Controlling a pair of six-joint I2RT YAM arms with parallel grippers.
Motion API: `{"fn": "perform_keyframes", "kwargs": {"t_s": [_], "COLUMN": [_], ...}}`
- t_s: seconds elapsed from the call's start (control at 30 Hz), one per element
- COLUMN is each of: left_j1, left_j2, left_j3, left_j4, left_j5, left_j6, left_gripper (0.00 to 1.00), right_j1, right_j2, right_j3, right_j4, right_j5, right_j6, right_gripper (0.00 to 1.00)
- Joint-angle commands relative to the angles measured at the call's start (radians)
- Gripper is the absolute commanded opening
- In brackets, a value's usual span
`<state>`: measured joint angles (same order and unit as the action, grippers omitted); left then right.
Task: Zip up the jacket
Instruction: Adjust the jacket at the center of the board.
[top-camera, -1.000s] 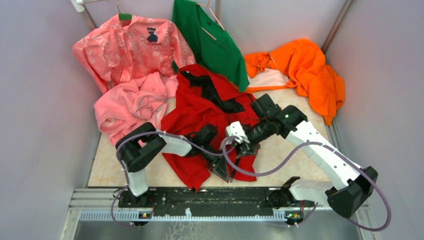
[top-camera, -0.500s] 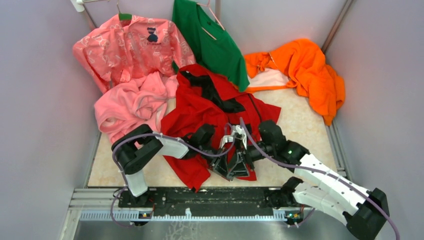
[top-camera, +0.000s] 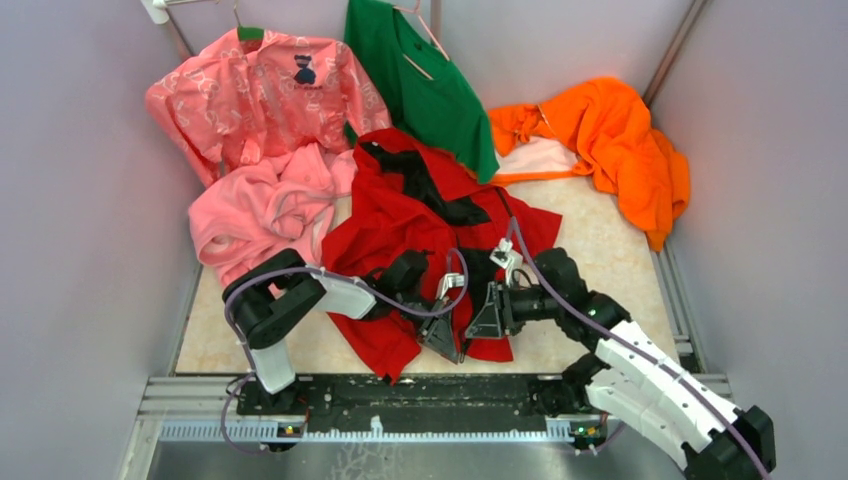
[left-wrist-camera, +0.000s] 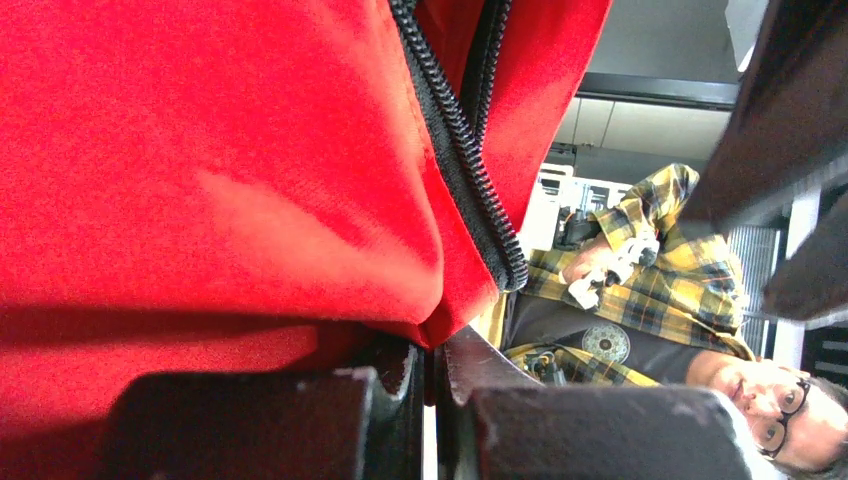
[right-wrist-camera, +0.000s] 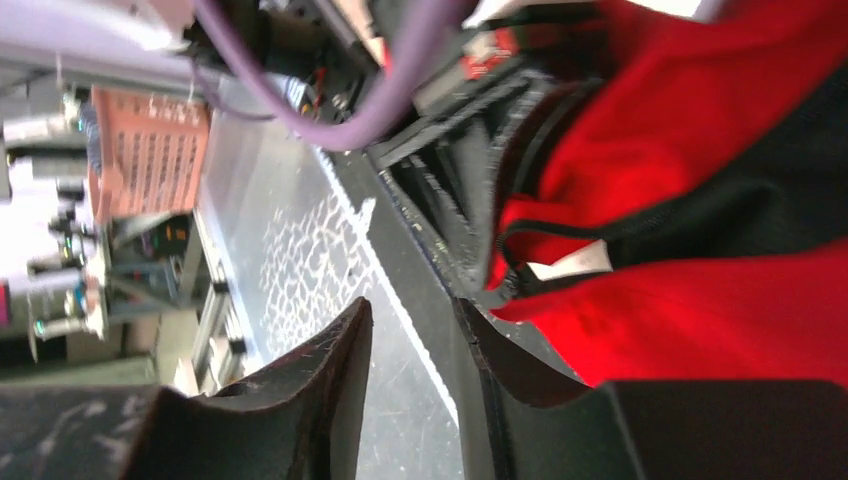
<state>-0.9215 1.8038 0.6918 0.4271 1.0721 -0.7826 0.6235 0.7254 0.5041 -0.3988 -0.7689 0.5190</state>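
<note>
Okay, one jacket (top-camera: 400, 225): thin bright red fabric, smooth and crumpled. It lies spread on the middle of the beige marbled table (top-camera: 610, 250) with its dark lining showing at the collar end, far side. The hem end is nearest the arm bases.

The left wrist view shows the jacket (left-wrist-camera: 200, 150) up close, a fine matte weave. Two rows of black zipper teeth (left-wrist-camera: 455, 150) run side by side down the red edge, chunky and ridged, and one ends at a blunt tip. The left gripper (left-wrist-camera: 432, 365) is pressed together, pinching a fold of red hem just beside that zipper end. From above, the left gripper (top-camera: 441, 338) sits at the jacket's near edge.

The right gripper (top-camera: 488, 315) is just beside it, also over the hem. In its own view the right gripper (right-wrist-camera: 412, 345) has two dark curved fingers (right-wrist-camera: 335, 385) standing apart with nothing between them. Red cloth (right-wrist-camera: 720, 310) lies to one side, with a black zip line and a small patch of pale table showing through a gap.

Four other garments sit round the jacket:
- one pink fleece (top-camera: 265, 215), fuzzy and bunched, touching the jacket's left side
- one pink patterned shirt (top-camera: 260, 95) on a hanger
- one green top (top-camera: 425, 85) on a hanger
- one orange garment (top-camera: 615, 140) heaped at the far right
</note>
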Motion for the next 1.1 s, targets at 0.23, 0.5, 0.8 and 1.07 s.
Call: {"fn": "perform_keyframes", "kwargs": {"t_s": [0.23, 0.5, 0.8, 1.07], "left_j1": [-0.007, -0.007, -0.008, 0.0], "left_j2": [0.006, 0.034, 0.09, 0.126], "left_j3": [-0.014, 0.006, 0.031, 0.123], "left_j4": [0.042, 0.089, 0.176, 0.072], "left_j5": [-0.008, -0.002, 0.009, 0.026], "left_j6": [0.005, -0.011, -0.064, -0.011], "left_gripper": [0.0, 0.0, 0.0, 0.0], "right_j1": [-0.293, -0.363, -0.369, -0.376], "right_j2": [-0.041, 0.248, 0.427, 0.534], "right_j3": [0.099, 0.067, 0.095, 0.224], "right_j4": [-0.215, 0.037, 0.238, 0.374], "right_j5": [0.454, 0.467, 0.472, 0.37], "right_j6": [0.058, 0.004, -0.074, -0.08], "right_gripper": [0.96, 0.99, 0.88, 0.0]}}
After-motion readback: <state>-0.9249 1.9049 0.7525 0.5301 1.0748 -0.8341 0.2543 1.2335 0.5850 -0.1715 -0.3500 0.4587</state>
